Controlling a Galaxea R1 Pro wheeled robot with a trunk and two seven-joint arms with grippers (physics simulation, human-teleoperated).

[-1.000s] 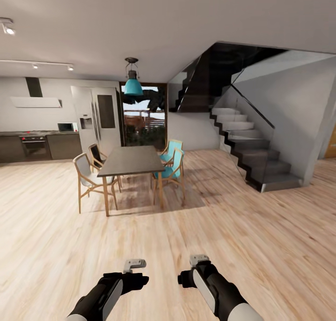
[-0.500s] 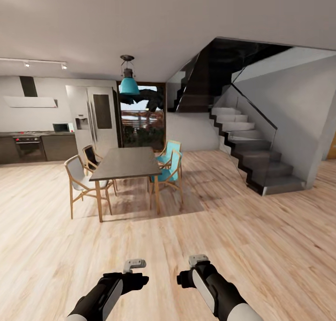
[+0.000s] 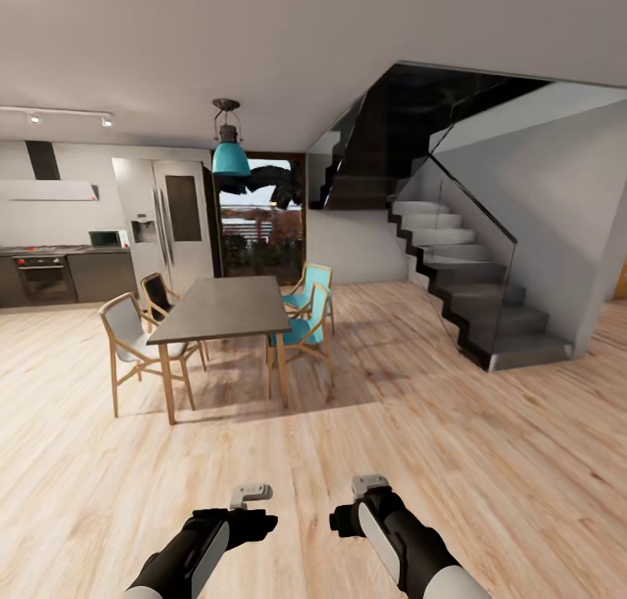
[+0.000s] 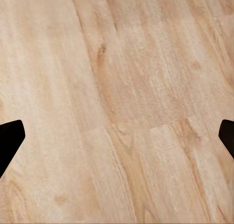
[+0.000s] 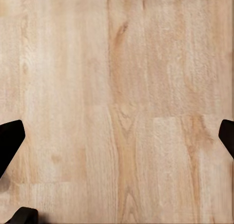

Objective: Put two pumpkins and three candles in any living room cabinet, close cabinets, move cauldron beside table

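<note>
A light wood floor ran through an open room under a plain white ceiling. No pumpkin, candle, cabinet or cauldron could be made out anywhere, so their place relative to the grippers, and which way they pointed, could not be told.

The left gripper and the right gripper hung low over bare boards, near each other, both pointing down. In the wrist views each pair of dark fingertips sat far apart at the picture edges with only floor planks between them: both spread wide, grasping nothing.

Ahead and to the left stood a dark-topped dining table with wooden legs, a grey chair and a black chair on its left and teal chairs on its right. A teal pendant lamp hung above it. Behind were a steel fridge, a kitchen counter cut off at the left edge, and a dark window. A grey staircase with a glass rail climbed at the right, its upper part lost in shadow.
</note>
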